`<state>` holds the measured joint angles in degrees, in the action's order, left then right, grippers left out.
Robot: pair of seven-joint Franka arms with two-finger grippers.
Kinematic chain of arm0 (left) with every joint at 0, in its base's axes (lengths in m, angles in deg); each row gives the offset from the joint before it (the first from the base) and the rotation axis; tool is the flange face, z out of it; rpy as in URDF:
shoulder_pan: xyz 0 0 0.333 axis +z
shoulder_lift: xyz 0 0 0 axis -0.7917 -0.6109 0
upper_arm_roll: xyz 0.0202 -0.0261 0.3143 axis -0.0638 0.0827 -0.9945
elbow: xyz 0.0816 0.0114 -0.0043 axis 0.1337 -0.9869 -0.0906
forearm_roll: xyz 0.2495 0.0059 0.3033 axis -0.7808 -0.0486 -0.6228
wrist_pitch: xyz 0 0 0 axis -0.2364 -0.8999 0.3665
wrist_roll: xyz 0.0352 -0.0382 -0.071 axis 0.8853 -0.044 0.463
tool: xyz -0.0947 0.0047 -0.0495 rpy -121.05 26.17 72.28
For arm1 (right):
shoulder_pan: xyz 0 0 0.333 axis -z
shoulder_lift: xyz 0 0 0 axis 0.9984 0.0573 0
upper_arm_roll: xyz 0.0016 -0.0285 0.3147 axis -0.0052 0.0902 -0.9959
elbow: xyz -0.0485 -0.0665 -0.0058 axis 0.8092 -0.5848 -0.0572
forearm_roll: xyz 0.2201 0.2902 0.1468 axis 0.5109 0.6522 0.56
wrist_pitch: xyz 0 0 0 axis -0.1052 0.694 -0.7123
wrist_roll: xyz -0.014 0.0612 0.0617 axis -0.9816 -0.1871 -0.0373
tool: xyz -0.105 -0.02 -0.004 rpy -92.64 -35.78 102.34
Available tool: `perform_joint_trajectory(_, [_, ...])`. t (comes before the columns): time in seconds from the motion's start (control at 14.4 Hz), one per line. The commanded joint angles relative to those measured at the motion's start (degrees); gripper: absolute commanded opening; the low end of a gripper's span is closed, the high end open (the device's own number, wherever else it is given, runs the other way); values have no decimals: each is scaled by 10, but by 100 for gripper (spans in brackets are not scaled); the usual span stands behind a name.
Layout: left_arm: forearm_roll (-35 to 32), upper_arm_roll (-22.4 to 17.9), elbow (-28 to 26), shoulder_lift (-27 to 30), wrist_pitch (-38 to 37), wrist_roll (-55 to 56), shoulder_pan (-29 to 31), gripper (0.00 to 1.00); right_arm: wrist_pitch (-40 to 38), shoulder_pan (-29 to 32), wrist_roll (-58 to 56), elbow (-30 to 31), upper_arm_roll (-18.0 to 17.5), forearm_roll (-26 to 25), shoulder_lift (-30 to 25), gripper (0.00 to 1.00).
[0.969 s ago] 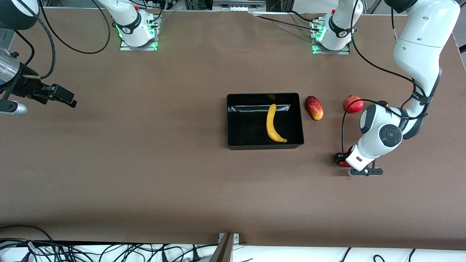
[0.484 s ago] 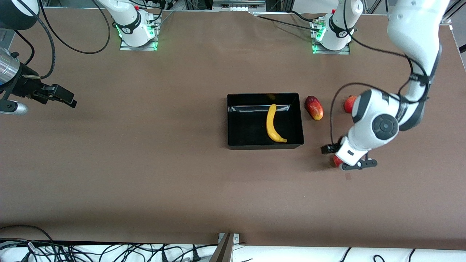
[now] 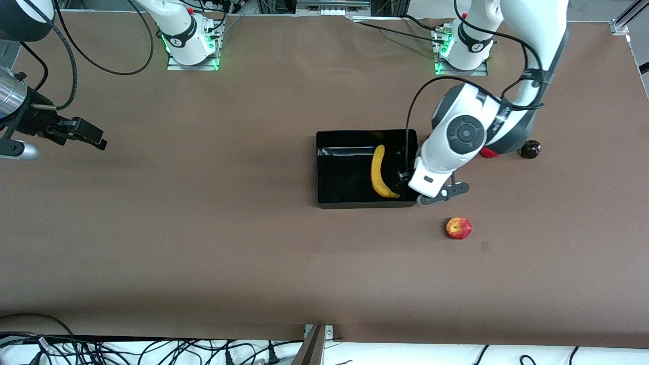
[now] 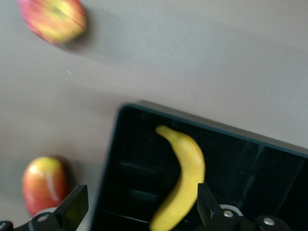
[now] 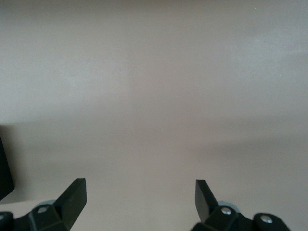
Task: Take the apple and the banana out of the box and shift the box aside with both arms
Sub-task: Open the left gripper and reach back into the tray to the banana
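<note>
The left gripper (image 4: 139, 211) is seen spread wide and empty over the box (image 3: 324, 167) edge; the right gripper (image 5: 139, 202) is likewise parted, seemingly waiting.

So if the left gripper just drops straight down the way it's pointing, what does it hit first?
Probably the box's wall at the left arm's end: the open left gripper straddles it, banana just inside. Depth is unclear.

The left arm (image 3: 527, 45) is reaching from its base down over the table, its elbow bending back and its wrist (image 3: 464, 133) pointing downward. The left gripper (image 4: 139, 211) is hanging with its fingers (image 4: 74, 208) spread wide, gripping nothing. The right arm is waiting at its own end of the table, and the right gripper (image 5: 139, 199) is hanging above the surface, fingers (image 5: 73, 196) spread wide and empty.
</note>
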<state>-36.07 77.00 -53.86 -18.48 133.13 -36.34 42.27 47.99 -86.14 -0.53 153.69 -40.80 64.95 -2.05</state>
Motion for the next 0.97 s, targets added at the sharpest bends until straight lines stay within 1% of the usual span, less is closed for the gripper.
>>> perform_joint_trajectory(0.0, [14,12,-4,-22,42,52,-6,100,-4,1,1,-3,-2,-5,-4,100])
perform_joint_trajectory(0.14, [10,14,-6,-39,73,92,-21,100,-4,1,1,-3,-3,-5,-3,100])
perform_joint_trajectory(0.42, [0,18,-6,-85,128,121,-45,100,-5,1,0,-3,-3,-5,-3,100])
perform_joint_trajectory(0.76, [-87,19,-28,-115,130,132,-48,100,-5,1,0,-3,-2,-5,-4,100])
perform_joint_trajectory(0.9, [-97,19,-32,-123,132,133,-50,100,-5,1,1,-3,-2,-5,-4,100])
